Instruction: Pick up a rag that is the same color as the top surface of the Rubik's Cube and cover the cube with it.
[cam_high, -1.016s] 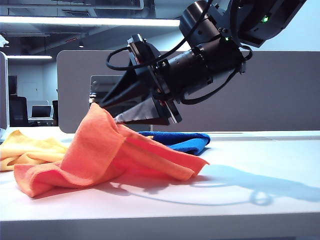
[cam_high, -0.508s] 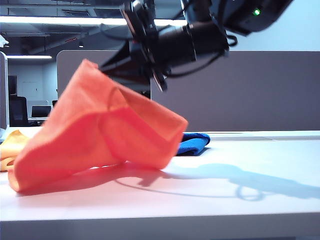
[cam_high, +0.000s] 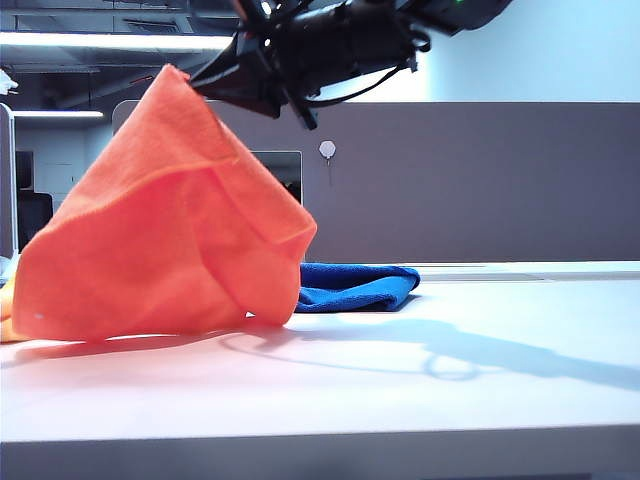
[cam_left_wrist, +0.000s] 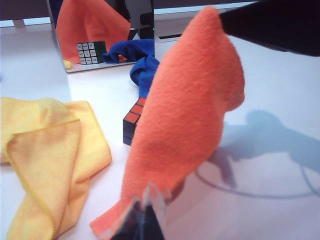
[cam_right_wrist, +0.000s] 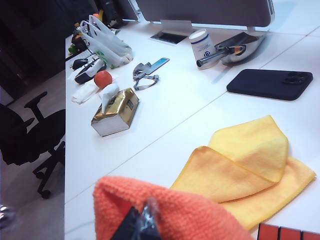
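The orange rag (cam_high: 170, 230) hangs in a tall drape from one corner, its lower edge trailing on the table. My right gripper (cam_high: 197, 83) is shut on that top corner, high above the table; the right wrist view shows its tips (cam_right_wrist: 144, 216) buried in the rag (cam_right_wrist: 180, 215). In the left wrist view the Rubik's Cube (cam_left_wrist: 133, 121) stands on the table, partly behind the hanging rag (cam_left_wrist: 190, 110). Its red-orange top (cam_right_wrist: 287, 233) shows in the right wrist view. In the exterior view the cube is hidden. My left gripper (cam_left_wrist: 146, 220) is high above the table beside the rag, fingers together, holding nothing.
A yellow cloth (cam_left_wrist: 45, 150) lies beside the cube, and a blue cloth (cam_high: 355, 285) lies behind it. A mirror-like panel (cam_left_wrist: 100, 35) stands at the back. Further off are a black phone (cam_right_wrist: 270, 80), a tissue box (cam_right_wrist: 115, 116) and a metal scoop (cam_right_wrist: 232, 50).
The right gripper has risen and moved left with the rag's corner, pulling the rag from a low heap into a tall hanging drape. The left arm has kept still.
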